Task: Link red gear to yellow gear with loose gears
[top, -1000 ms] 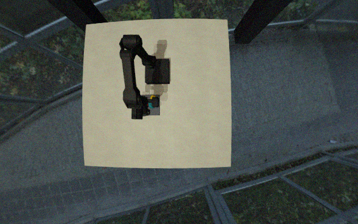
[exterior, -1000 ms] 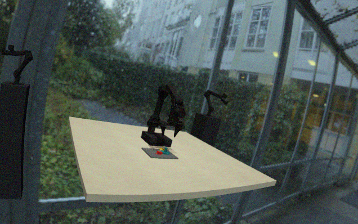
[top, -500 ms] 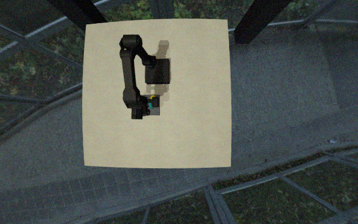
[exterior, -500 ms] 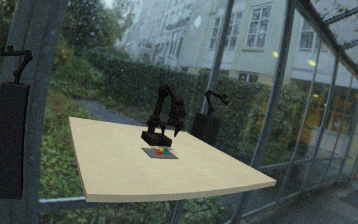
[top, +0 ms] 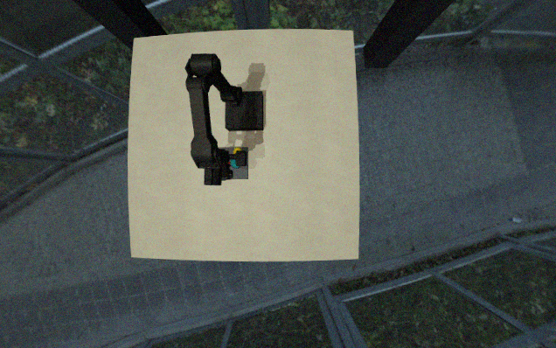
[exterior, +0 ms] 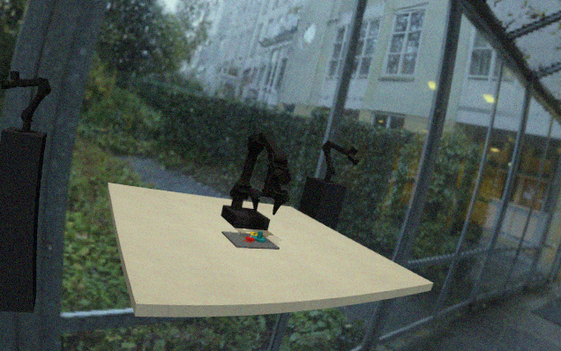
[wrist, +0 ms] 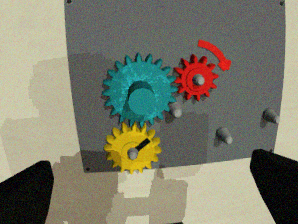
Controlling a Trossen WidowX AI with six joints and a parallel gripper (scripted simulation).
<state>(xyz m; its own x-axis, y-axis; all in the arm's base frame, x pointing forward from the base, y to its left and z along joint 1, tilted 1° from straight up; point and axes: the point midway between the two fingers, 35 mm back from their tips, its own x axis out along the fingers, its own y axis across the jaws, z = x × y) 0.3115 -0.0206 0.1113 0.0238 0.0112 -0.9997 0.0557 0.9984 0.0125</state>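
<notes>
The grey board (top: 241, 174) (exterior: 242, 242) (wrist: 240, 30) lies on the table. A large teal gear (exterior: 259, 238) (wrist: 120, 82) with a tall round knob is on the board between the red gear (exterior: 250, 239) (wrist: 191, 89) and the yellow gear (top: 237, 149) (exterior: 253, 234) (wrist: 120, 145). In the wrist view its teeth meet the red gear's and appear to meet the yellow gear's. It looks level; its underside is hidden. Bare pegs (wrist: 175, 110) (wrist: 224, 135) (wrist: 270, 115) stand beside the gears. My gripper (exterior: 265, 212) (wrist: 154, 167) is wide open and empty, above the board.
A red curved arrow (wrist: 216, 52) is beside the red gear. My arm's dark base (top: 245, 114) (exterior: 244, 217) stands close behind the board. Two other arms on dark pedestals (exterior: 324, 198) (exterior: 22, 220) stand beyond the table (top: 297, 197) (exterior: 265, 273). No other loose gear shows.
</notes>
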